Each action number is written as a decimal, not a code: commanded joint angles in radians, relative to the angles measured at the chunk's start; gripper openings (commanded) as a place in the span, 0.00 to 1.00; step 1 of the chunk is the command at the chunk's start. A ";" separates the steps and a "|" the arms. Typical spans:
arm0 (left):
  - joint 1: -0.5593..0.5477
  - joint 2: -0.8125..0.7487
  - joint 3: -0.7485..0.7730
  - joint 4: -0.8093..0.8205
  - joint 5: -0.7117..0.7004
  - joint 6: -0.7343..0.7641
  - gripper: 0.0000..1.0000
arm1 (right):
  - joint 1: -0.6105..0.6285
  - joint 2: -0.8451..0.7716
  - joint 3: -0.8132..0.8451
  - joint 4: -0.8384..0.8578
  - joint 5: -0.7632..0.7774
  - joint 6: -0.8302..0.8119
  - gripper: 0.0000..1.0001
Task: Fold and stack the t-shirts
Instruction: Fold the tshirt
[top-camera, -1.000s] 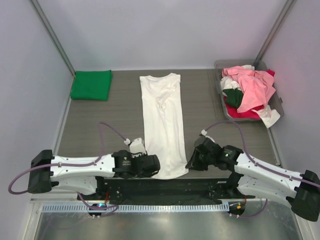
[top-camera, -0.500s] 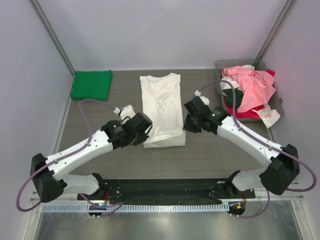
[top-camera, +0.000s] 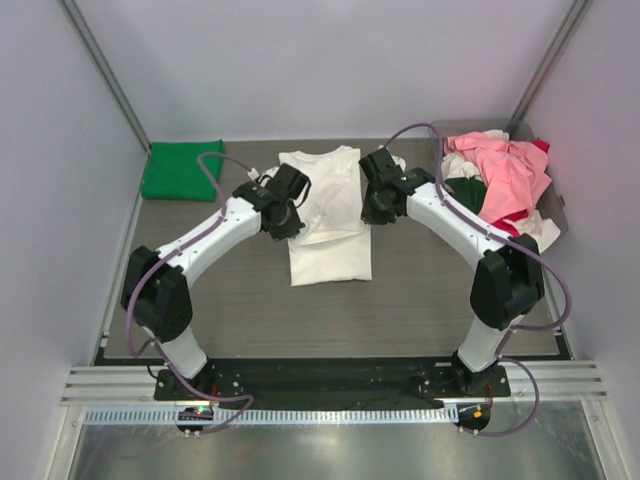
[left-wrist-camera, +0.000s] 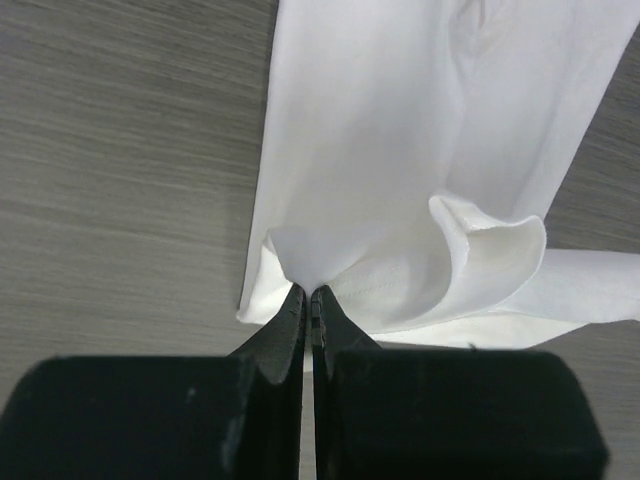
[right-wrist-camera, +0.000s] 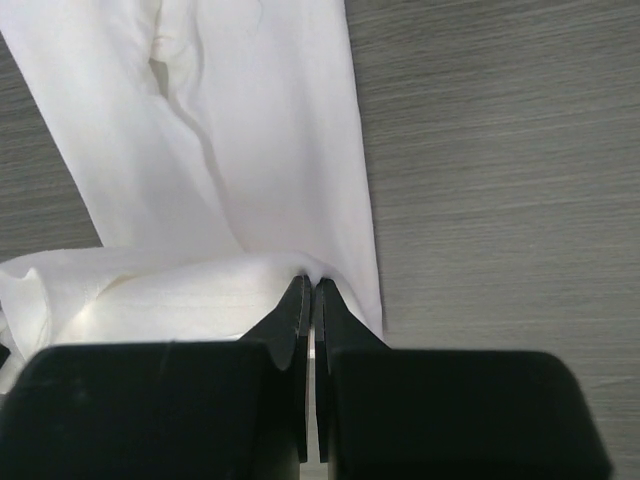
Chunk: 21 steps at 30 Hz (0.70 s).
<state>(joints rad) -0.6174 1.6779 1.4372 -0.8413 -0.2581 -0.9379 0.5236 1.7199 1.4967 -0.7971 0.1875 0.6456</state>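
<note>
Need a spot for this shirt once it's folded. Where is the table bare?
The widest bare patch is the near table, between the white shirt and the front edge. A narrower gap lies between the green shirt and the white one, under the left arm. Crowded: the tray at right, heaped with shirts.

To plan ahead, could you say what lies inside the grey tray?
Tumbled t-shirts: pink on top, red, white and dark green beneath. They hide the floor of the tray.

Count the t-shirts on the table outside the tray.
2: the white t-shirt mid-table, held by the left tool and right tool; the folded green t-shirt at the far-left corner. None looks hidden.
</note>
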 joint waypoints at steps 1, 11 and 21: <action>0.050 0.049 0.063 0.016 0.069 0.085 0.00 | -0.022 0.047 0.080 0.007 -0.014 -0.052 0.01; 0.107 0.221 0.129 0.039 0.126 0.140 0.00 | -0.076 0.213 0.134 0.038 -0.068 -0.083 0.01; 0.174 0.379 0.245 0.004 0.175 0.177 0.20 | -0.115 0.385 0.267 0.053 -0.141 -0.113 0.02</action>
<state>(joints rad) -0.4828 2.0274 1.6165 -0.8131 -0.1081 -0.7952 0.4297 2.0777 1.6749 -0.7712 0.0742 0.5632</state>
